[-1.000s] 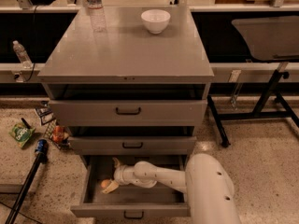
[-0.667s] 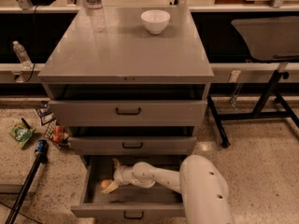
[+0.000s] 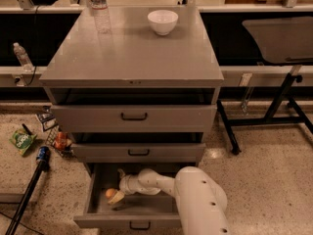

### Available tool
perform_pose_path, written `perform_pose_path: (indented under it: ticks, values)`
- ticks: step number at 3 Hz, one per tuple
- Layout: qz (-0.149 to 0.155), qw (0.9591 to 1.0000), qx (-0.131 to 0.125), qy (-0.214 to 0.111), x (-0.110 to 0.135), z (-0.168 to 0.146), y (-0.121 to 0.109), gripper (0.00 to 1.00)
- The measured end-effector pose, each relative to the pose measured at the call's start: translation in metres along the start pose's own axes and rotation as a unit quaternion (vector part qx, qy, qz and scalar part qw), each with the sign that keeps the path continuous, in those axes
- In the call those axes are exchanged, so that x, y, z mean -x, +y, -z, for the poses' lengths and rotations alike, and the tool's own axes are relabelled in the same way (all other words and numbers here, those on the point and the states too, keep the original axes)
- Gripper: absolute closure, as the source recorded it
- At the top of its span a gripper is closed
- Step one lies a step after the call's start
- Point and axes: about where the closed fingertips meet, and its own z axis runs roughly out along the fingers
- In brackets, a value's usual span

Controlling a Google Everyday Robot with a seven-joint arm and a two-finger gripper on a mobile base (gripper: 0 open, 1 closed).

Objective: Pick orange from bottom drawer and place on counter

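Observation:
The bottom drawer [image 3: 146, 210] of the grey cabinet stands pulled out, showing its shallow tray. The orange [image 3: 110, 193] lies in the tray's left part. My white arm reaches down into the drawer from the right, and my gripper [image 3: 116, 196] is right at the orange, its pale fingertips touching or flanking the fruit. The counter [image 3: 132, 50] is the cabinet's flat grey top above.
A white bowl [image 3: 162, 21] and a clear water bottle [image 3: 100, 9] stand at the back of the counter. Two upper drawers [image 3: 134, 116] are closed. Snack packets [image 3: 22, 141], a can and a black pole lie on the floor to the left. A black-legged stand is at right.
My arm's big white body has shifted slightly left over the drawer's right side. The gripper stays at the orange in the drawer.

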Motion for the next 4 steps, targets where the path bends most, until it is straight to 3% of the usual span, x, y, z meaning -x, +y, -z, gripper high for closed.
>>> perform_pose_path:
  ticks: [3,4]
  values:
    - [-0.037,0.9989,0.028,-0.002,-0.010,-0.014,0.021,0.00]
    - [-0.048,0.9982,0.035,-0.001,-0.015,-0.018,0.029,0.16]
